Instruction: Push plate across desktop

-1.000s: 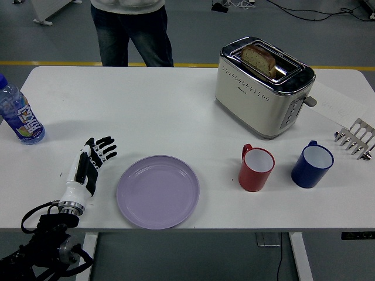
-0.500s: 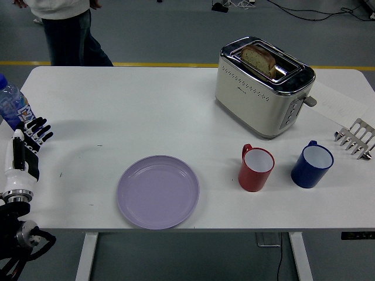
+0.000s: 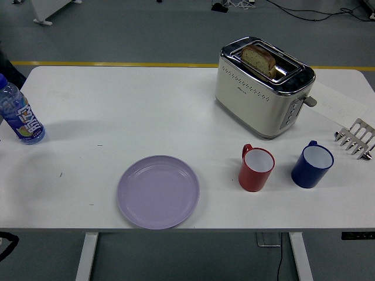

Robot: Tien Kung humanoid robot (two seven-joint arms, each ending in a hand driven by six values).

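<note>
Withdrawing: the left robot hand, which a second ago lay open beside the plate and half a second ago had slid back toward the bottle, is now out of view; only a dark loop of cable shows at the lower left corner.
Robot hand state: neither hand is visible, so how open the fingers are, or whether they hold anything, cannot be told from here.
Plate: the lilac plate (image 3: 157, 191) sits empty on the tabletop (image 3: 146, 111) near the front edge, left of centre, in the same spot as in both earlier pictures.
Meaning for the task: the plate looks unmoved and nothing touches it, so the push seems either finished or not begun; I cannot say which.
Person: the figure who stood at the far side has gone, bar a dark sliver at the left edge.
Nearby: a red mug (image 3: 256, 168) stands right of the plate, with a blue mug (image 3: 312, 164) beyond it; a toaster (image 3: 263, 86) holding bread sits behind them.
Also there: a water bottle (image 3: 19, 113) at the far left and a metal rack (image 3: 355, 138) at the right edge.
Obstacles: a push rightward would meet the red mug; leftward and straight back look open.
</note>
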